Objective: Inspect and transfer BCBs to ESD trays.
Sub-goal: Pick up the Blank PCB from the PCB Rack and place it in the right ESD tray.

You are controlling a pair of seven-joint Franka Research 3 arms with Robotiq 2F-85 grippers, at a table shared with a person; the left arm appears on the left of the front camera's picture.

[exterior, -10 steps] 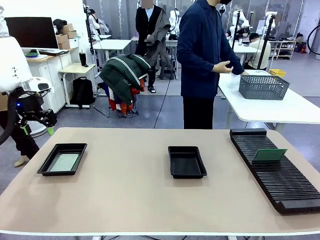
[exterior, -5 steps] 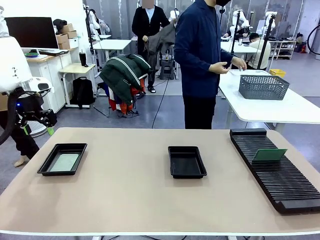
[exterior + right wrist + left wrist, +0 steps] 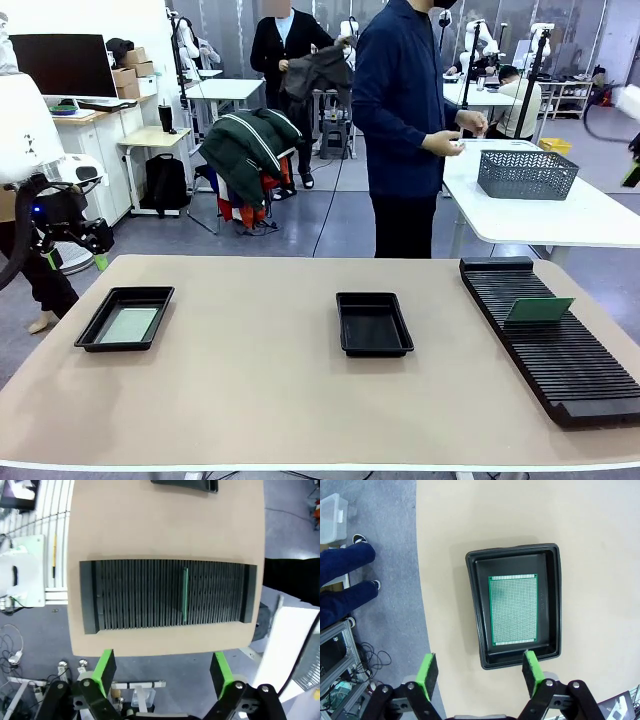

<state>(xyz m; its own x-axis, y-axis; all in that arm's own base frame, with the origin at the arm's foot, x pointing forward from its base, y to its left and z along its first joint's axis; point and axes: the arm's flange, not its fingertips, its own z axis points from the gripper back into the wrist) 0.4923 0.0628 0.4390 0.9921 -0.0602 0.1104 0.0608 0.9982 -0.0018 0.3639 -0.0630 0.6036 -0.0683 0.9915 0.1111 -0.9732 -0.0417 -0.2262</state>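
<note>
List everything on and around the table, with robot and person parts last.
ESD trays: two, black, one at the table's left, one at its middle.
BCBs: two, green, one flat in the left tray, one upright in the rack.
Slotted rack: one, black, table's right side.
Table: one, beige.
Mesh basket: one, grey, on the white table behind.
Person: one, dark blue jacket, beyond the far edge.
Left end effector: black, green pads, open, above the left tray.
Right end effector: same colours, open, off the table's right edge.

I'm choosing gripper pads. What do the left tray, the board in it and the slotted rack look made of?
Tray: probably moulded black plastic, slightly glossy, rounded corners catching light. Board: likely fibreglass laminate, matte green, gridded with tiny holes. Rack: seemingly black plastic, dull, finely ribbed.
</note>
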